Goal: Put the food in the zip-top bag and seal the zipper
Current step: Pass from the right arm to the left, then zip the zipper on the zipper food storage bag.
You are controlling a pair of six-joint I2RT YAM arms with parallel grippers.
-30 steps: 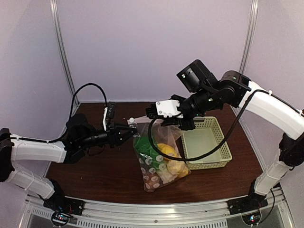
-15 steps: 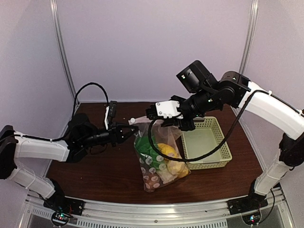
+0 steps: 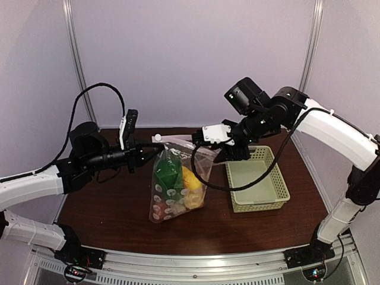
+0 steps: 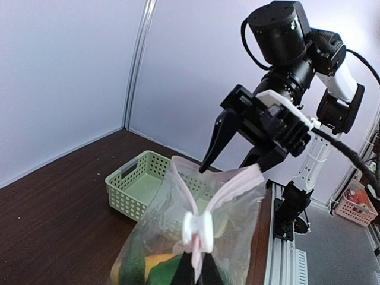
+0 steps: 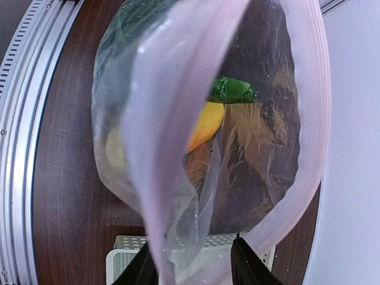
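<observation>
The clear zip-top bag [image 3: 175,187] hangs between my two grippers, its bottom at the table. The food shows through it: green pieces [image 3: 168,173], a yellow one [image 3: 189,181], and in the right wrist view a green pepper [image 5: 233,91] and a lemon [image 5: 205,122]. My left gripper [image 3: 153,144] is shut on the pink zipper strip [image 4: 233,187], just below the white slider [image 4: 198,230]. The mouth gapes in a V. My right gripper [image 3: 199,141] is at the far end of the mouth. Its fingers [image 5: 243,264] stand apart with the mouth stretched across them.
The pale green lattice basket [image 3: 279,185] stands empty at the right of the table, just beyond the bag. It also shows in the left wrist view [image 4: 122,178]. The frame rail runs along the table's near edge [image 3: 196,261].
My left gripper has risen, lifting the bag from lying slanted on the table to hanging upright. The food has slid down to its bottom.
</observation>
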